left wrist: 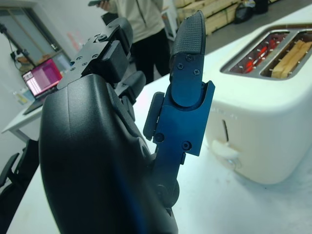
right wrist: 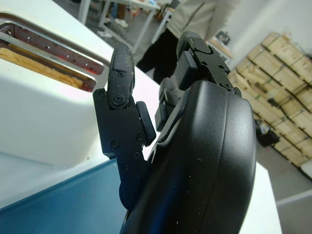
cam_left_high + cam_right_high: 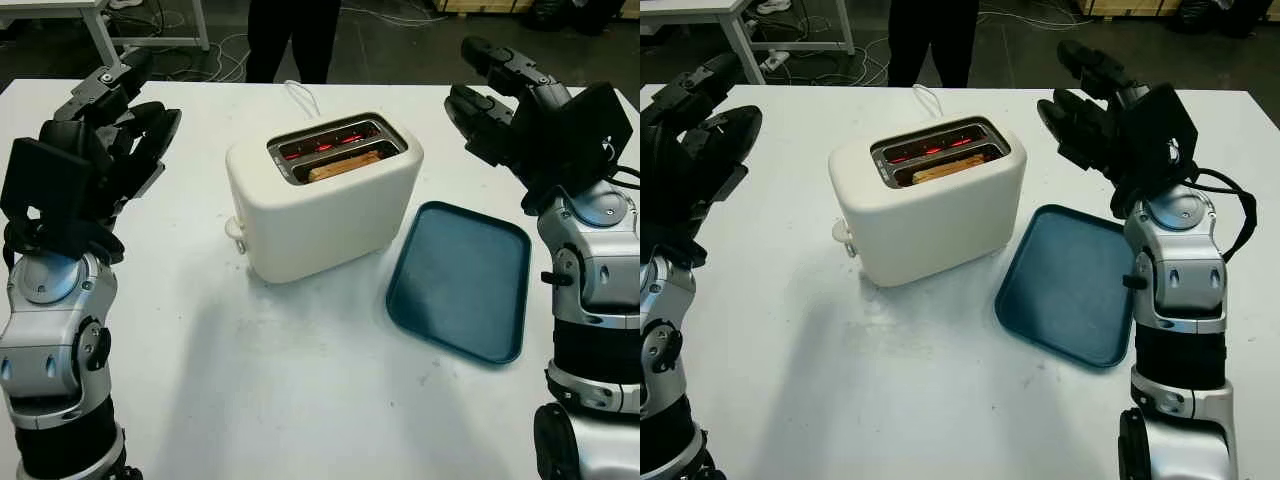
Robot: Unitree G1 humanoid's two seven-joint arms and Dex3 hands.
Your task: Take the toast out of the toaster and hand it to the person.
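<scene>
Flanking toaster [image 3: 325, 195] — tray [image 3: 462, 280], person [image 3: 293, 38]

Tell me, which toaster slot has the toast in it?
The slot nearer the robot holds the toast, its edge level with the toaster top. The far slot, toward the person, shows glowing red elements.
</scene>
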